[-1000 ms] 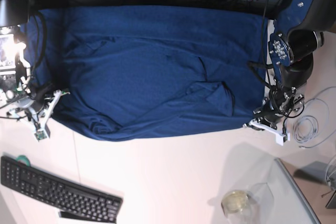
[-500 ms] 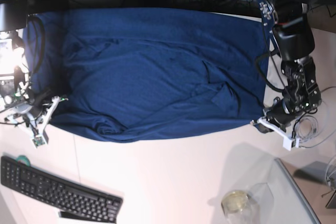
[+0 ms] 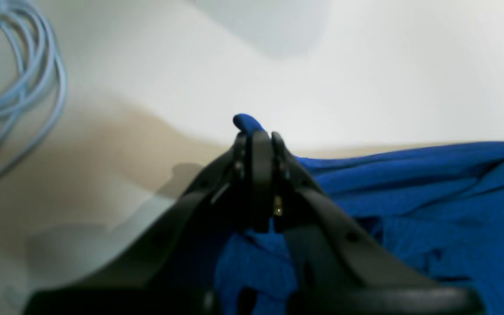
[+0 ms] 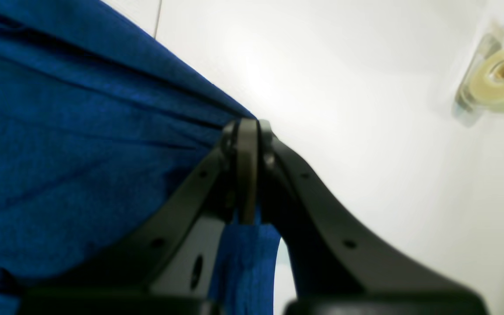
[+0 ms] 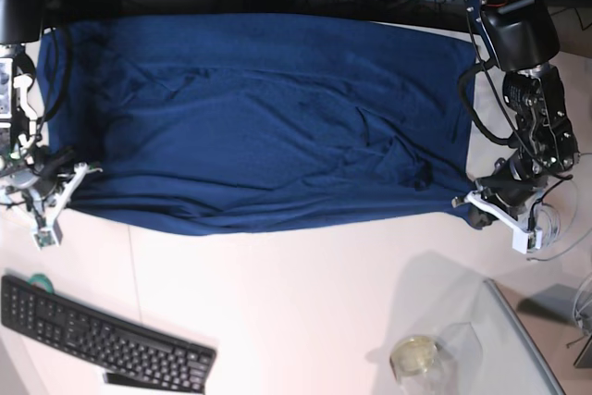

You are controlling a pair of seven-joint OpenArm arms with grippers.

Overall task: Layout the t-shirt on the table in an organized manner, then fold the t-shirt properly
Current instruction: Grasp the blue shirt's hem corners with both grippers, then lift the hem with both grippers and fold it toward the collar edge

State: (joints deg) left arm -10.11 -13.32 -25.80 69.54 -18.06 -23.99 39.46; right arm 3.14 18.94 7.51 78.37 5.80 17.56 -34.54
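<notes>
Sitting near the table's point(image 5: 305, 321) front edge, a clear tape dispenser point(image 5: 418, 355) is seen with a yellowish tape roll point(image 4: 501, 72) inside it. The t-shirt point(image 5: 268, 117) is spread flat between the two grippers, its long axis running from one gripper to the other. Its near corners are pinched: the left gripper point(image 3: 255, 133) is clamped together on one hem corner, a blue tip poking past the jaws, and the right gripper point(image 4: 246, 127) is closed on the other corner. A coiled cable point(image 3: 11, 83) lies beside the left gripper.
</notes>
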